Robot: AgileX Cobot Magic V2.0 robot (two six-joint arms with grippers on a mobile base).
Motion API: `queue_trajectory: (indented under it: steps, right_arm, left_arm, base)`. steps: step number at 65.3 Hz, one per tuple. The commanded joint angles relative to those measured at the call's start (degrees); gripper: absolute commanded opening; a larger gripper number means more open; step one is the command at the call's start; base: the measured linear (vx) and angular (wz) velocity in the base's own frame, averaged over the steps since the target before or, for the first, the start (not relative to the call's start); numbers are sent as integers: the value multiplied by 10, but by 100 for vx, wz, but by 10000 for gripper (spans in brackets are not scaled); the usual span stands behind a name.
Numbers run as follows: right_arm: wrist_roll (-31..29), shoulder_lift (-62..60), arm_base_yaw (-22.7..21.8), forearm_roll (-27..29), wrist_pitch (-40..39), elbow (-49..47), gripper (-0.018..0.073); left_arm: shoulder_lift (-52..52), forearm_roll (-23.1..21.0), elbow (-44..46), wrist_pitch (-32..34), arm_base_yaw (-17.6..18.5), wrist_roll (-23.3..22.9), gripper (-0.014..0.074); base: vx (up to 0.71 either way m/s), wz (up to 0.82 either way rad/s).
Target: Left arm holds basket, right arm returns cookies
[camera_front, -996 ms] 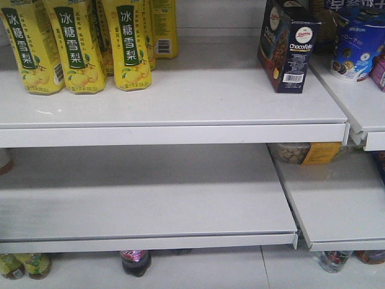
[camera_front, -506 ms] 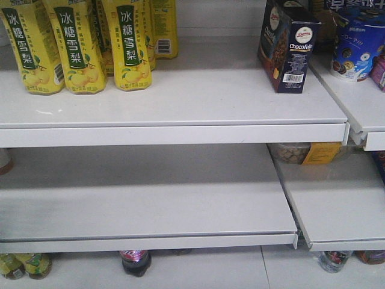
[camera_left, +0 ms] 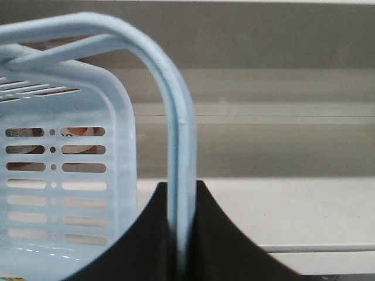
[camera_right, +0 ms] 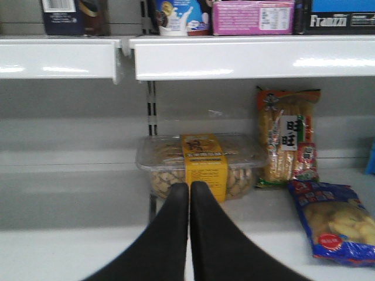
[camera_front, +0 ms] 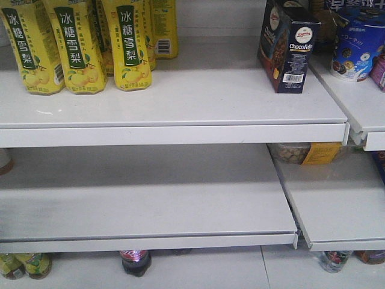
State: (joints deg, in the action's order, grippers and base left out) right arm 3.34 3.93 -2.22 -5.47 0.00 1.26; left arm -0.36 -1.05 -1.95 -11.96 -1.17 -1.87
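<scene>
Front view: upright dark navy cardboard cookie box (camera_front: 287, 53) stands on the upper white metal shelf (camera_front: 180, 102), at its right end, long axis vertical; neither arm appears in this view.
Right wrist view: right end effector (camera_right: 188, 190) has its black fingers pressed together, holding nothing; it sits low, aimed at the lower shelf.
Key relation: the cookie box (camera_right: 73, 16) lies above and to the left of the right end effector, one shelf level higher, with only its bottom part in frame.
Nearer arm: judged the right, since the box shows in its camera and not in the left's.
Left wrist view: left end effector (camera_left: 179, 234) pinches the loop handle of the light blue slotted plastic basket (camera_left: 58, 170), whose body hangs to the left.
Task standing: the box already rests on the shelf, so the return looks done or nearly so.
Box lettering: "Chocofe…" in white, round white-red logo, barcode on the side.
Yellow cartons (camera_front: 78, 45): Chinese characters 冰糖雪梨.
Dark box, top right (camera_right: 340, 16): "Franzzi".
Snack bag (camera_right: 288, 137): 旺旺.
Clear tub with yellow band (camera_right: 202, 167): text unreadable.
</scene>
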Motion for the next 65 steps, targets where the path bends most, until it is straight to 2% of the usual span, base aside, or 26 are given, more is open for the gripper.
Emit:
queue_trajectory:
  steps: [1, 14, 25, 65]
  right_arm:
    - [0, -5, 23, -7, -65, 3, -8]
    - [3, -37, 55, -7, -19, 3, -8]
    - [3, -51, 87, -6, -14, 4, -8]
    - [5, -51, 87, -6, -14, 4, -8]
  left_arm:
    - [-13, 5, -6, 62, -2, 10, -6]
    - [-13, 5, -6, 62, -2, 10, -6]
    - [-13, 5, -6, 62, -2, 10, -6]
    - [-13, 5, -6, 62, -2, 10, -6]
  base:
    - [0, 0]
    - [0, 0]
    - [0, 0]
    - [0, 0]
